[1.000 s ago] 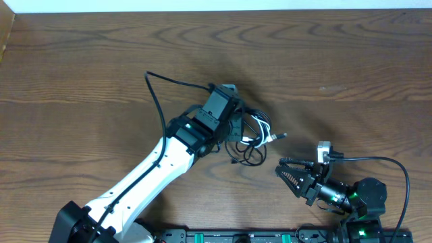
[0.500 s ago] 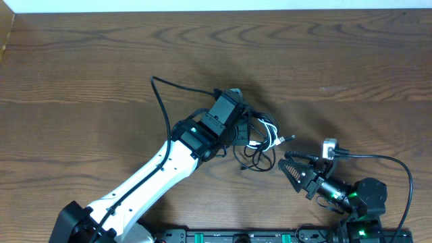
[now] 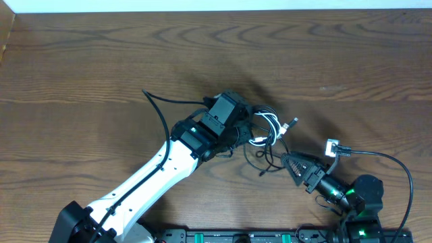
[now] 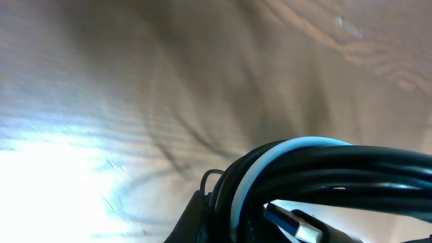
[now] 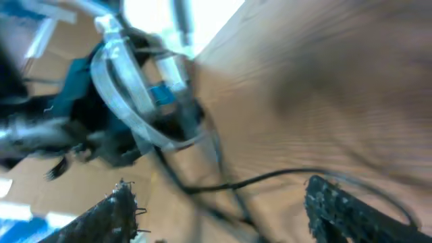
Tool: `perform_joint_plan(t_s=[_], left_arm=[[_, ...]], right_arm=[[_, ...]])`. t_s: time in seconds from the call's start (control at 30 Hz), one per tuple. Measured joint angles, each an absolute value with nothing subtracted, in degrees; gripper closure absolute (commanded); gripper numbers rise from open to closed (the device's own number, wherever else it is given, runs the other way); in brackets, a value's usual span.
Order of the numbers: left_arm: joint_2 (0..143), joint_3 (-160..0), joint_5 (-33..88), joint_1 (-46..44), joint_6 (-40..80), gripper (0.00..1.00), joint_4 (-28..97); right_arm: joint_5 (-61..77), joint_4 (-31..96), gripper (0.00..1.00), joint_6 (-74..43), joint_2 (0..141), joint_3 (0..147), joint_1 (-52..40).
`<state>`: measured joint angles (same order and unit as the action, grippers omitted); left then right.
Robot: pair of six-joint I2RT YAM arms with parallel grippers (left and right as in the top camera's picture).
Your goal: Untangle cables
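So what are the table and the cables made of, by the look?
The table: wood or wood-look laminate, brown and matte, with grain lines running across it. The cables: smooth, plastic-looking jackets, one white and the others black, slightly glossy in the left wrist view. The plug looks metallic.

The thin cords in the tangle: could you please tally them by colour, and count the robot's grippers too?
White thin cord with a small plug end: 1
Black thin cords: 2, as far as the tangle lets me tell
Two-finger grippers: 2, the left gripper and the right gripper
Total: 5
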<state>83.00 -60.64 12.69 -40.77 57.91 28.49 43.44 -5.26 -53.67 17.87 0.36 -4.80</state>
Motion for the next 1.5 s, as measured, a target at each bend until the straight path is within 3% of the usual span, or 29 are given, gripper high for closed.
perform_joint_plan(t_s=[0.2, 0.27, 0.63, 0.9, 1.1, 1.37, 1.5], left_arm=[[83.0, -60.6, 19.7, -40.8, 56.7, 0.92, 28.5], [83.0, -60.6, 21.6, -40.8, 55.0, 0.93, 28.5], [83.0, -60.6, 24.9, -37.5, 47.3, 0.92, 29.5], [83.0, -60.6, 25.4, -30.9, 51.7, 0.92, 28.1], [83.0, -60.6, 23.8, -29.2, 55.8, 0.92, 28.1], [83.0, -60.6, 22.3, -29.2, 64.4, 0.92, 28.6], [83.0, -60.6, 22.2, -29.3, 75.2, 0.92, 33.2]], right_arm=[[37.1, -4.0, 0.88, -54.4, 17.9, 0.4, -4.8], [34.5, -3.7, 0.99, -53.8, 17.9, 0.4, -4.8], [22.9, 2.4, 0.99, -50.8, 19.2, 0.4, -4.9], [20.9, 2.4, 0.57, -50.2, 23.6, 0.4, -4.8], [22.7, 0.2, 0.38, -49.9, 24.8, 0.4, -4.8], [34.9, -13.1, 0.11, -49.4, 24.8, 0.4, -4.8], [40.4, -15.4, 0.07, -49.0, 24.8, 0.4, -4.8]])
